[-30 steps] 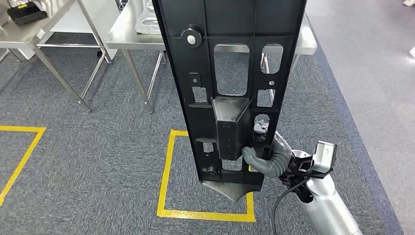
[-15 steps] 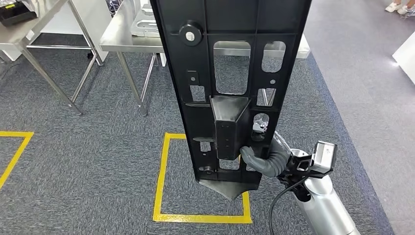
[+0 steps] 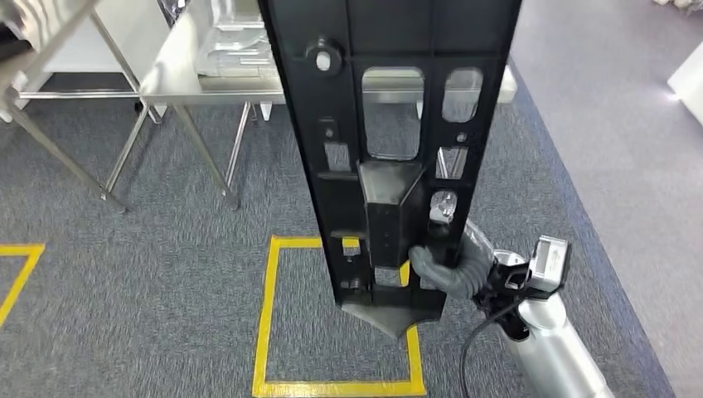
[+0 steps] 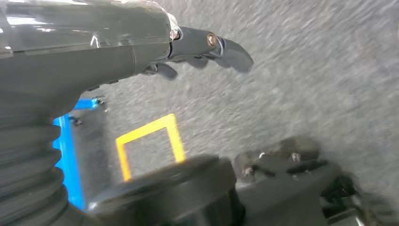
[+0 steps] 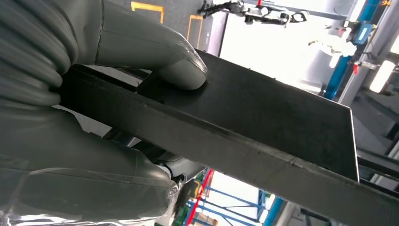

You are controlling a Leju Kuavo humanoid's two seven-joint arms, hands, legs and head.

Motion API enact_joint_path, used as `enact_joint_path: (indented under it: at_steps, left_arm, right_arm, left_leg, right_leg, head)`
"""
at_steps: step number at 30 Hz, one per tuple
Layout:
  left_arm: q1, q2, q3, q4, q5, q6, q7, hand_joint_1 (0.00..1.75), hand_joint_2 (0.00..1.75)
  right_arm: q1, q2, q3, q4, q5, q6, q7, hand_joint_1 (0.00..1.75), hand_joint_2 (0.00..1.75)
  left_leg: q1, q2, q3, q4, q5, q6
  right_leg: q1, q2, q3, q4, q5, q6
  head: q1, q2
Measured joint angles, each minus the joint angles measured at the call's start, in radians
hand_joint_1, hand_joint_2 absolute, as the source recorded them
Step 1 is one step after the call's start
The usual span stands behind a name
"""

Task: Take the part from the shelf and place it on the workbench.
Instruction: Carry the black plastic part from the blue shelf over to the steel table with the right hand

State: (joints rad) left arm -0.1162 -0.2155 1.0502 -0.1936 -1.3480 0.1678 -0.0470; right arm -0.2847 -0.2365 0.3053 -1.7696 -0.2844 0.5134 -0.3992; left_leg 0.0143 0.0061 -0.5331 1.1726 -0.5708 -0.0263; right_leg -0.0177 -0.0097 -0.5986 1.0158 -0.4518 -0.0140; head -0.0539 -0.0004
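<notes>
Right robot hand [image 3: 448, 269] is gripping the black part [image 3: 390, 149] upright in transit, left robot hand [image 4: 207, 47] hanging empty; next is reaching the counter [image 3: 178, 70] ahead

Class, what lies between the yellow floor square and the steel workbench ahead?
Bare grey carpet separates the yellow square from the workbench in the head view.

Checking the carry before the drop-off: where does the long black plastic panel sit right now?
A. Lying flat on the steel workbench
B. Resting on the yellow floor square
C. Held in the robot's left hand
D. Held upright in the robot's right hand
D: the right hand grips the lower end of the long black plastic panel, which stands upright above the carpet, short of the steel workbench.
</notes>
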Motion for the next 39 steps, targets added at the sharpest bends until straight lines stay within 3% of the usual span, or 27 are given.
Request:
enact_joint_path:
  at_steps: [2, 3, 4, 5, 7, 9, 12, 14, 15, 17, 19, 20, 21, 23, 24, 25, 27, 28, 30, 31, 33, 34, 35, 36, 38, 39]
  left_arm:
    - [-0.010, 0.000, 0.000, 0.000, 0.001, -0.003, -0.002, 0.00, 1.75]
    - [-0.014, 0.000, 0.001, 0.000, 0.002, -0.004, -0.002, 0.00, 1.75]
    - [-0.017, 0.000, 0.001, 0.000, 0.002, -0.005, -0.002, 0.00, 1.75]
    - [-0.017, 0.000, 0.001, 0.000, 0.002, -0.005, -0.002, 0.00, 1.75]
    - [-0.015, 0.001, 0.002, 0.000, 0.002, -0.006, -0.002, 0.00, 1.75]
    - [-0.014, 0.003, 0.004, 0.000, 0.003, -0.006, -0.002, 0.00, 1.75]
    - [-0.014, 0.002, 0.005, 0.000, 0.000, -0.006, -0.001, 0.00, 1.75]
    - [-0.010, 0.001, 0.005, 0.000, -0.003, -0.007, 0.001, 0.00, 1.75]
    - [-0.008, 0.000, 0.005, 0.000, -0.004, -0.007, 0.001, 0.00, 1.75]
    - [-0.003, 0.000, 0.005, 0.000, -0.004, -0.007, 0.002, 0.00, 1.75]
    - [0.003, 0.000, 0.005, 0.000, -0.004, -0.007, 0.002, 0.00, 1.75]
    - [0.005, 0.000, 0.005, 0.000, -0.004, -0.007, 0.002, 0.00, 1.75]
    - [0.009, 0.000, 0.005, 0.000, -0.005, -0.007, 0.002, 0.00, 1.75]
    - [0.015, 0.001, 0.005, 0.000, -0.005, -0.006, 0.002, 0.00, 1.75]
    - [0.015, 0.001, 0.005, 0.000, -0.005, -0.006, 0.002, 0.00, 1.75]
    - [0.013, 0.002, 0.005, 0.000, -0.005, -0.006, 0.003, 0.00, 1.75]
    - [0.008, 0.003, 0.006, 0.000, -0.005, -0.007, 0.004, 0.00, 1.75]
    - [0.007, 0.003, 0.006, 0.000, -0.005, -0.007, 0.005, 0.00, 1.75]
    - [0.005, 0.003, 0.006, 0.000, -0.004, -0.007, 0.005, 0.00, 1.75]
    - [0.003, 0.003, 0.007, 0.000, -0.003, -0.007, 0.004, 0.00, 1.75]
    - [-0.005, 0.003, 0.009, 0.000, 0.001, -0.007, 0.002, 0.00, 1.75]
    - [-0.009, 0.003, 0.011, 0.000, 0.001, -0.007, 0.001, 0.00, 1.75]
    - [-0.011, 0.004, 0.012, 0.000, 0.002, -0.007, 0.001, 0.00, 1.75]
    - [-0.011, 0.004, 0.013, 0.000, 0.002, -0.007, 0.000, 0.00, 1.75]
    - [-0.010, 0.005, 0.016, 0.000, 0.002, -0.007, -0.001, 0.00, 1.75]
    - [-0.010, 0.005, 0.017, 0.000, 0.002, -0.008, -0.002, 0.00, 1.75]
  right_arm:
    - [0.003, 0.000, 0.000, 0.000, 0.000, -0.001, 0.000, 1.71, 1.75]
    - [0.004, 0.000, 0.001, 0.000, 0.000, -0.001, 0.001, 1.71, 1.75]
    - [0.005, 0.000, 0.001, 0.000, 0.000, -0.001, 0.001, 1.71, 1.75]
    - [0.005, 0.000, 0.001, 0.000, 0.000, -0.001, 0.001, 1.71, 1.75]
    - [0.008, 0.000, 0.001, 0.001, 0.000, -0.001, 0.000, 1.71, 1.75]
    - [0.014, 0.000, 0.002, 0.004, 0.000, -0.001, 0.000, 1.71, 1.75]
    - [0.016, -0.001, 0.002, 0.002, 0.000, -0.002, 0.000, 1.71, 1.75]
    - [0.013, 0.001, 0.001, -0.001, -0.001, -0.003, -0.002, 1.71, 1.75]
    - [0.014, 0.003, 0.000, -0.001, -0.002, -0.002, -0.003, 1.71, 1.75]
    - [0.017, 0.007, 0.000, -0.001, -0.002, -0.002, -0.004, 1.71, 1.75]
    - [0.019, 0.008, 0.000, 0.000, -0.001, -0.002, -0.004, 1.71, 1.75]
    - [0.020, 0.008, 0.000, 0.000, -0.001, -0.002, -0.004, 1.71, 1.75]
    - [0.022, 0.008, 0.000, 0.001, -0.001, -0.002, -0.004, 1.71, 1.75]
    - [0.028, 0.008, 0.001, 0.005, -0.001, -0.002, -0.003, 1.71, 1.75]
    - [0.031, 0.008, 0.001, 0.006, 0.001, -0.002, -0.003, 1.71, 1.75]
    - [0.032, 0.008, 0.001, 0.007, 0.002, -0.002, -0.003, 1.71, 1.75]
    - [0.025, 0.006, 0.001, 0.003, 0.007, -0.003, -0.004, 1.71, 1.75]
    - [0.021, 0.004, 0.001, 0.001, 0.009, -0.003, -0.006, 1.71, 1.75]
    - [0.018, 0.000, 0.001, 0.000, 0.015, -0.004, -0.008, 1.71, 1.75]
    - [0.019, 0.000, 0.001, 0.000, 0.017, -0.005, -0.010, 1.71, 1.75]
    - [0.020, -0.001, 0.002, 0.000, 0.022, -0.006, -0.016, 1.71, 1.75]
    - [0.021, -0.001, 0.002, 0.000, 0.022, -0.006, -0.019, 1.71, 1.75]
    - [0.021, -0.001, 0.003, 0.000, 0.022, -0.006, -0.022, 1.71, 1.75]
    - [0.021, -0.001, 0.003, 0.000, 0.021, -0.007, -0.024, 1.71, 1.75]
    - [0.024, -0.001, 0.003, 0.001, 0.019, -0.007, -0.029, 1.71, 1.75]
    - [0.026, -0.001, 0.004, 0.002, 0.019, -0.007, -0.031, 1.71, 1.75]
  left_leg:
    - [-0.002, -0.001, -0.090, 0.110, -0.058, -0.002]
    - [-0.004, -0.001, -0.116, 0.124, -0.080, 0.001]
    - [-0.007, -0.001, -0.128, 0.108, -0.084, 0.006]
    - [-0.011, -0.001, -0.131, 0.065, -0.061, 0.014]
    - [-0.024, -0.005, -0.129, -0.055, 0.061, 0.036]
    - [-0.036, -0.010, -0.126, -0.126, 0.149, 0.054]
    - [-0.036, -0.012, -0.089, -0.161, 0.148, 0.068]
    - [-0.030, -0.013, -0.045, -0.189, 0.138, 0.076]
    - [-0.027, -0.013, -0.025, -0.199, 0.130, 0.077]
    - [-0.023, -0.015, 0.009, -0.208, 0.108, 0.077]
    - [-0.019, -0.018, 0.048, -0.210, 0.078, 0.073]
    - [-0.017, -0.020, 0.070, -0.210, 0.060, 0.069]
    - [-0.016, -0.021, 0.091, -0.210, 0.041, 0.065]
    - [-0.016, -0.021, 0.129, -0.208, 0.003, 0.055]
    - [-0.016, -0.020, 0.142, -0.213, -0.014, 0.049]
    - [-0.016, -0.019, 0.156, -0.213, -0.022, 0.042]
    - [-0.014, -0.016, 0.164, -0.193, -0.017, 0.030]
    - [-0.013, -0.014, 0.151, -0.152, -0.005, 0.025]
    - [-0.010, -0.013, 0.077, -0.029, 0.001, 0.017]
    - [-0.011, -0.013, 0.026, 0.036, -0.018, 0.014]
    - [-0.011, -0.012, -0.061, 0.110, -0.093, 0.011]
    - [-0.011, -0.012, -0.085, 0.107, -0.120, 0.011]
    - [-0.012, -0.012, -0.097, 0.081, -0.123, 0.014]
    - [-0.014, -0.012, -0.101, 0.033, -0.087, 0.019]
    - [-0.022, -0.012, -0.106, -0.072, 0.055, 0.035]
    - [-0.027, -0.013, -0.106, -0.105, 0.110, 0.042]
  right_leg:
    - [0.003, 0.001, 0.026, 0.000, -0.023, -0.005]
    - [0.004, 0.002, 0.043, 0.000, -0.036, -0.005]
    - [0.005, 0.005, 0.062, -0.001, -0.049, -0.006]
    - [0.006, 0.007, 0.081, -0.001, -0.063, -0.006]
    - [0.008, 0.011, 0.111, -0.002, -0.090, -0.003]
    - [0.008, 0.016, 0.127, -0.008, -0.107, 0.006]
    - [0.006, 0.019, 0.140, 0.008, -0.094, 0.025]
    - [0.005, 0.017, 0.106, 0.082, -0.080, 0.034]
    - [0.003, 0.015, 0.067, 0.137, -0.087, 0.038]
    - [-0.001, 0.015, -0.023, 0.231, -0.139, 0.047]
    - [-0.005, 0.014, -0.081, 0.238, -0.188, 0.052]
    - [-0.007, 0.012, -0.093, 0.204, -0.179, 0.054]
    - [-0.009, 0.008, -0.097, 0.151, -0.131, 0.054]
    - [-0.008, -0.006, -0.101, 0.049, 0.021, 0.051]
    - [-0.005, -0.009, -0.101, 0.023, 0.073, 0.045]
    - [-0.002, -0.009, -0.098, 0.014, 0.092, 0.039]
    - [0.000, -0.001, -0.076, 0.014, 0.065, 0.023]
    - [0.000, 0.001, -0.060, 0.010, 0.053, 0.016]
    - [0.000, -0.001, -0.028, 0.005, 0.029, 0.004]
    - [0.001, -0.003, -0.011, 0.004, 0.015, 0.002]
    - [0.002, -0.004, 0.025, 0.002, -0.015, 0.000]
    - [0.003, -0.004, 0.046, 0.002, -0.031, 0.000]
    - [0.003, -0.005, 0.069, 0.002, -0.048, 0.000]
    - [0.003, -0.005, 0.091, 0.001, -0.064, 0.001]
    - [0.004, -0.001, 0.127, 0.000, -0.093, 0.006]
    - [0.005, 0.001, 0.140, -0.002, -0.106, 0.011]
  head:
    - [0.000, 0.000]
    - [0.000, 0.000]
    - [0.000, 0.000]
    - [0.000, 0.000]
    - [0.000, 0.000]
    - [0.000, 0.000]
    - [0.000, 0.000]
    - [0.001, 0.000]
    - [0.001, 0.000]
    - [0.000, 0.000]
    - [0.000, 0.000]
    - [0.000, 0.000]
    - [0.000, 0.000]
    - [0.001, 0.000]
    - [0.001, 0.000]
    - [0.001, 0.000]
    - [0.000, 0.000]
    - [0.000, 0.000]
    - [0.000, 0.000]
    - [0.000, 0.000]
    - [0.000, 0.000]
    - [0.000, 0.000]
    - [0.000, 0.000]
    - [0.000, 0.000]
    - [0.000, 0.000]
    - [0.000, 0.000]
